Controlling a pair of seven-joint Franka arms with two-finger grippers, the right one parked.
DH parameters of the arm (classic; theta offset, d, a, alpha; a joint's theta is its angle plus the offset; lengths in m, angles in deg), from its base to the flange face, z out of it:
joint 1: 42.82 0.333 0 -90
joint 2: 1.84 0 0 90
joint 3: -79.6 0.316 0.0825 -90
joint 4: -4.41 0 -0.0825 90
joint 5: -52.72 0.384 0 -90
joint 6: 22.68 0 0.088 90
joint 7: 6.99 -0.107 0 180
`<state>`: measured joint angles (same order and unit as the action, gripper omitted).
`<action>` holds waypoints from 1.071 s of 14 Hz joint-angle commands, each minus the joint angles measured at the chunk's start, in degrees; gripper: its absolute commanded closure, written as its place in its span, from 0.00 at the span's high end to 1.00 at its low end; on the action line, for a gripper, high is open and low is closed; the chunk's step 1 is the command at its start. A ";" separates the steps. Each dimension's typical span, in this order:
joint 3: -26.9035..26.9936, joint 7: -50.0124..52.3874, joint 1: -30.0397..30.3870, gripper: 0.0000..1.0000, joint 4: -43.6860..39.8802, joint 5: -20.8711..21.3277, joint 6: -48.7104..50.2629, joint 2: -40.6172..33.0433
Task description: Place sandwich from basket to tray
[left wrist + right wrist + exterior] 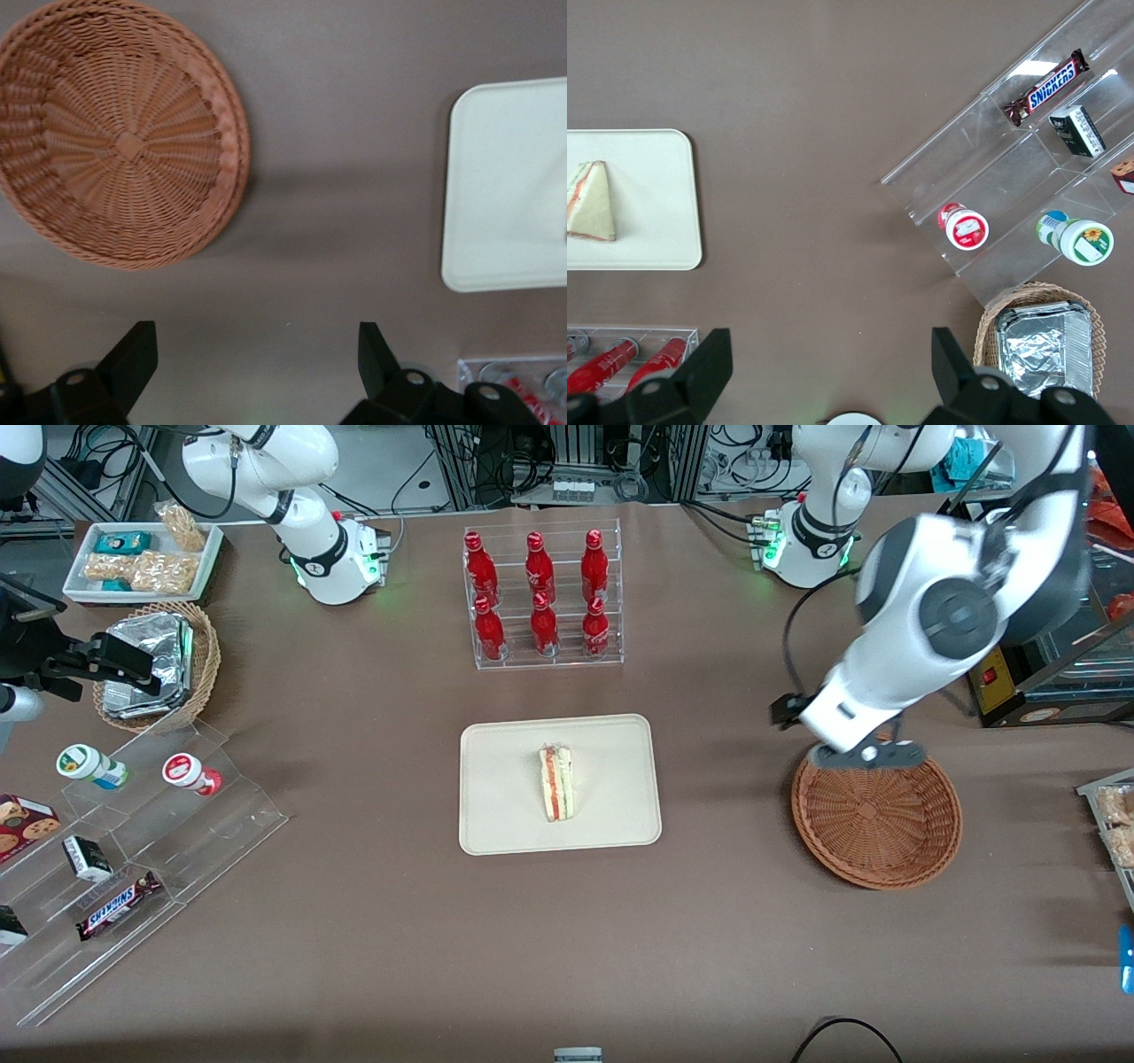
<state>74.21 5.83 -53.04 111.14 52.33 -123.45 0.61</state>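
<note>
The sandwich (556, 782), a white wedge with red and green layers, lies on the cream-beige tray (496, 815) at the table's middle; the right wrist view shows the sandwich (592, 204) on the tray (664, 195) too. The reddish-brown wicker basket (877, 819) sits toward the working arm's end and holds nothing. My gripper (864, 755) hangs above the basket's rim that is farther from the front camera. In the left wrist view the gripper (255, 359) is open over bare brown table, with nothing between its fingers (133, 354), and the basket (124, 142) and a tray corner (505, 195) show.
A clear rack of red bottles (542, 598) stands farther from the front camera than the tray. Toward the parked arm's end are a lighter basket with foil packets (155, 664), a white snack tray (142, 558) and a stepped acrylic stand (133, 850) with snacks.
</note>
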 commanded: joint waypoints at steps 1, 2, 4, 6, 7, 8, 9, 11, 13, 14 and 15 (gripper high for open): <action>-1.29 -6.38 5.88 1.00 2.52 0.04 2.41 -5.87; -1.29 -10.32 7.30 1.00 1.39 0.04 4.16 -6.58; -1.56 -14.65 11.07 1.00 -1.94 -0.05 6.72 -6.59; -1.47 -16.33 12.58 1.00 -5.63 0.03 6.99 -6.50; -1.30 -16.34 12.59 1.00 -7.13 0.21 6.99 -6.32; -1.21 -16.25 12.59 1.00 -8.80 0.39 7.08 -5.97; -1.03 -16.16 12.59 1.00 -9.86 0.74 7.08 -5.80; -0.77 -15.81 12.50 1.00 -11.18 2.67 7.08 -5.62; -0.33 -15.37 12.50 1.00 -12.94 2.06 7.34 -5.27; 0.28 -15.37 12.50 1.00 -14.25 1.88 8.47 -4.83; 0.46 -15.37 12.41 1.00 -15.40 1.71 9.79 -4.65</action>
<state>74.39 -9.71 -40.94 99.73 53.87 -116.91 -5.59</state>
